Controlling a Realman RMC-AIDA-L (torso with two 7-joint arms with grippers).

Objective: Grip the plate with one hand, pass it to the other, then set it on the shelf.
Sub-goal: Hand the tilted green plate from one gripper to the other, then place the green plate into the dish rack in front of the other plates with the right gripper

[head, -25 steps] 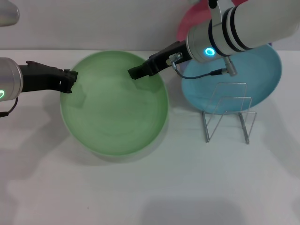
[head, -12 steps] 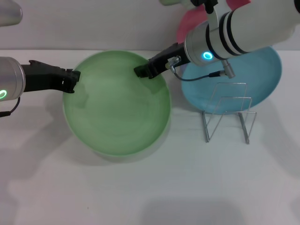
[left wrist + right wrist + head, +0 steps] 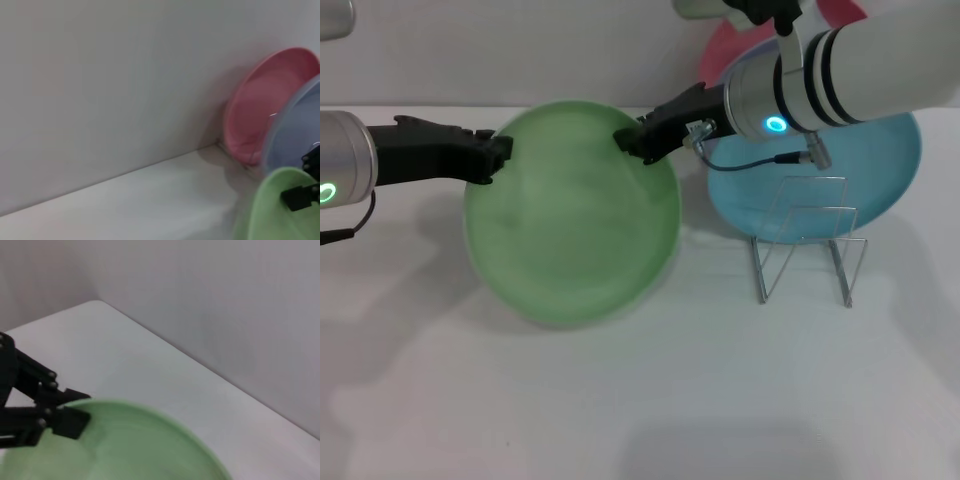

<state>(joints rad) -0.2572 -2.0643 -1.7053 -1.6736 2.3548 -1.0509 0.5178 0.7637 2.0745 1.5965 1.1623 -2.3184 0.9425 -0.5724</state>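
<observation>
The light green plate (image 3: 570,230) is held tilted above the white table, left of centre in the head view. My left gripper (image 3: 500,155), on the silver-grey arm, is shut on the plate's upper left rim. The right wrist view shows it clamped there (image 3: 70,415) on the plate (image 3: 130,445). My right gripper (image 3: 628,142), on the white black-banded arm, is at the plate's upper right rim. It also shows in the left wrist view (image 3: 305,185) at the plate's edge (image 3: 275,210). The wire rack (image 3: 807,240) stands empty to the right.
A light blue plate (image 3: 880,160) leans behind the rack, and a pink plate (image 3: 730,45) leans on the back wall behind it. The left wrist view shows the pink plate (image 3: 265,105) and a lavender plate (image 3: 295,130) too.
The green plate has moved up and slightly right. The left gripper went right and up with it. The right gripper stayed at the plate's upper right rim.
</observation>
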